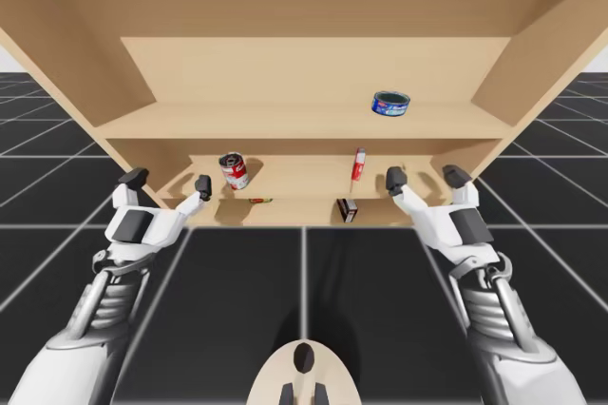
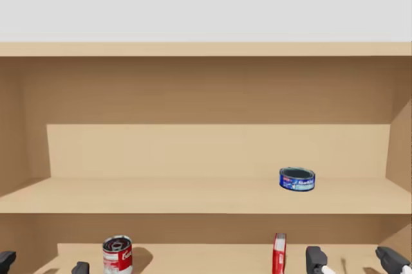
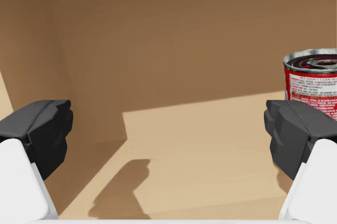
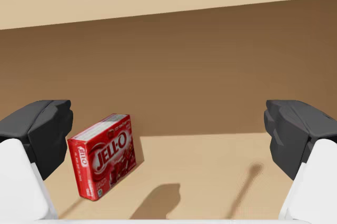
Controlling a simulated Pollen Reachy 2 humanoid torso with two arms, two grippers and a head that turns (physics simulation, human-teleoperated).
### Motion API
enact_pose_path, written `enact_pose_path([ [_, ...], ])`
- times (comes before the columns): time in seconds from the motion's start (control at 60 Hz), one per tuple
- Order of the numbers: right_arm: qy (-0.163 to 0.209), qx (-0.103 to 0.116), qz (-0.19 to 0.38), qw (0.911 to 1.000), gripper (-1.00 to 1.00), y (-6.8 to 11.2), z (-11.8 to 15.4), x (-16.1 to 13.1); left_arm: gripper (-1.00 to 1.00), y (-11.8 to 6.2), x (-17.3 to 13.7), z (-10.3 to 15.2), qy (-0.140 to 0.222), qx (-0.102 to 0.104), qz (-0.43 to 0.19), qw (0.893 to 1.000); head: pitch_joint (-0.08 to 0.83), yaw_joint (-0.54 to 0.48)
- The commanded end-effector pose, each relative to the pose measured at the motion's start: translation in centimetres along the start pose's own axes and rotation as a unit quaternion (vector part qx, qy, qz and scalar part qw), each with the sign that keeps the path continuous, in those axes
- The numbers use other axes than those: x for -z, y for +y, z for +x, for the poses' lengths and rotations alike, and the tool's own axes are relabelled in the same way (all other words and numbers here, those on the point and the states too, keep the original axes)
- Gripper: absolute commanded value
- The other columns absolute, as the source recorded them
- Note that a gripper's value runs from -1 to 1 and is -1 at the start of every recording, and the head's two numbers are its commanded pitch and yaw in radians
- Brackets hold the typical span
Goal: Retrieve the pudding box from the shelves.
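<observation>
Nothing is grasped yet: my left gripper and right gripper hang before the low shelf, fingers spread and empty, while the small dark box, which I take for the pudding, stands untouched in front of the red box, so reaching, gripping and withdrawing all remain.

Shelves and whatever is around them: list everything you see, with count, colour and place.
shelves: one, light wood, ahead of both arms
flat can: one, blue, upper shelf, right part
round can: one, red and white, lower shelf, left part
upright box: one, red, lower shelf, right part
small box: one, dark, in front of the upright box
thin item: one, reddish, unidentifiable, in front of the round can
left gripper: one, white, dark fingers, open
right gripper: one, white, dark fingers, open
</observation>
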Motion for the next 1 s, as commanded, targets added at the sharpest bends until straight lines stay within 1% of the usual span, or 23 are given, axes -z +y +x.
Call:
enact_pose_path([
  [0.017, -0.005, 0.011, -0.019, 0.9997, -1.00, 0.9, -0.4, -0.3, -1.00, 0.0, 0.0, 0.0, 0.001, 0.001, 0.001, 1.000, -0.007, 0.00],
  [0.05, -0.012, 0.005, -0.012, 0.9998, -1.00, 1.1, -0.3, -0.3, -1.00, 0.0, 0.0, 0.0, 0.001, 0.001, 0.001, 1.000, 0.006, 0.00],
  [0.133, -0.004, -0.004, -0.001, 1.0000, -1.00, 1.1, -0.4, -0.1, -1.00, 0.0, 0.0, 0.0, 0.001, 0.001, 0.001, 1.000, 0.054, 0.00],
  [0.15, 0.001, -0.006, 0.001, 1.0000, -1.00, 1.1, -0.5, -0.1, -1.00, 0.0, 0.0, 0.0, 0.001, 0.001, 0.001, 1.000, 0.081, 0.00],
  [0.183, 0.005, -0.004, 0.000, 1.0000, -1.00, 1.1, -0.5, 0.0, -1.00, 0.0, 0.0, 0.0, 0.001, 0.001, 0.001, 1.000, 0.100, 0.00],
  [0.2, 0.007, -0.005, 0.002, 1.0000, -1.00, 1.2, -0.6, 0.0, -1.00, 0.0, 0.0, 0.0, 0.001, 0.001, 0.001, 1.000, 0.129, 0.00],
  [0.25, 0.006, -0.006, 0.002, 1.0000, -1.00, 1.2, -0.6, 0.0, -1.00, 0.0, 0.1, 0.0, 0.001, 0.001, 0.001, 1.000, 0.157, 0.00],
  [0.317, 0.007, -0.009, 0.002, 0.9999, -1.00, 1.2, -0.6, 0.0, -1.00, 0.1, 0.1, 0.0, 0.000, 0.000, 0.001, 1.000, 0.225, 0.01],
  [0.367, 0.008, -0.011, 0.002, 0.9999, -1.00, 1.2, -0.7, 0.0, -1.00, 0.1, 0.1, 0.0, 0.000, 0.000, 0.002, 1.000, 0.254, 0.01],
  [0.383, 0.008, -0.014, 0.003, 0.9999, -1.00, 1.3, -0.7, 0.0, -1.00, 0.1, 0.1, 0.0, 0.000, 0.000, 0.002, 1.000, 0.277, 0.01],
  [0.433, 0.008, -0.016, 0.003, 0.9998, -1.00, 1.3, -0.7, 0.0, -1.00, 0.1, 0.1, 0.1, -0.001, 0.000, 0.002, 1.000, 0.297, 0.01],
  [0.567, 0.008, -0.022, 0.003, 0.9997, -1.00, 1.3, -0.8, 0.1, -1.00, 0.1, 0.1, 0.0, 0.000, 0.000, 0.000, 1.000, 0.351, -0.02],
  [0.633, 0.007, -0.024, 0.002, 0.9997, -1.00, 1.4, -0.8, 0.0, -1.00, 0.1, 0.1, 0.0, -0.001, 0.000, 0.000, 1.000, 0.408, -0.07],
  [0.7, 0.005, -0.024, 0.002, 0.9997, -1.00, 1.4, -0.8, 0.0, -1.00, 0.2, 0.1, 0.0, 0.000, 0.000, -0.001, 1.000, 0.454, -0.10],
  [0.733, 0.004, -0.014, 0.007, 0.9999, -1.00, 1.4, -0.7, 0.0, -1.00, 0.2, 0.1, 0.0, -0.001, -0.001, -0.001, 1.000, 0.484, -0.12],
  [0.767, 0.007, -0.009, 0.005, 0.9999, -1.00, 1.6, -0.7, 0.0, -1.00, 0.2, 0.1, 0.0, -0.001, -0.001, -0.001, 1.000, 0.503, -0.13],
  [0.817, 0.004, -0.013, 0.007, 0.9999, -1.00, 1.7, -0.6, 0.0, -1.00, 0.2, 0.1, 0.1, -0.001, -0.002, -0.002, 1.000, 0.530, -0.15],
  [0.85, 0.006, -0.007, 0.007, 0.9999, -1.00, 1.7, -0.5, 0.0, -1.00, 0.2, 0.1, 0.1, -0.001, -0.003, -0.002, 1.000, 0.541, -0.15],
  [0.867, 0.010, 0.001, 0.007, 0.9999, -1.00, 1.8, -0.4, 0.0, -1.00, 0.1, 0.1, 0.1, -0.001, -0.003, -0.002, 1.000, 0.548, -0.16],
  [0.9, 0.011, 0.004, 0.007, 0.9999, -1.00, 1.9, -0.2, -0.1, -1.00, 0.1, 0.1, 0.1, -0.001, -0.004, -0.002, 1.000, 0.556, -0.16],
  [0.933, 0.011, 0.002, 0.007, 0.9999, -1.00, 2.0, 0.1, -0.2, -1.00, 0.1, 0.1, 0.1, -0.001, -0.004, -0.002, 1.000, 0.563, -0.16],
  [0.967, 0.014, 0.008, 0.008, 0.9998, -1.00, 2.1, 0.6, -0.3, -1.00, 0.0, 0.1, 0.1, -0.001, -0.004, -0.003, 1.000, 0.569, -0.17],
  [1.0, 0.020, 0.005, 0.011, 0.9997, -1.00, 2.4, 1.0, -0.5, -1.00, 0.0, 0.1, 0.1, -0.001, -0.005, -0.003, 1.000, 0.570, -0.17],
])
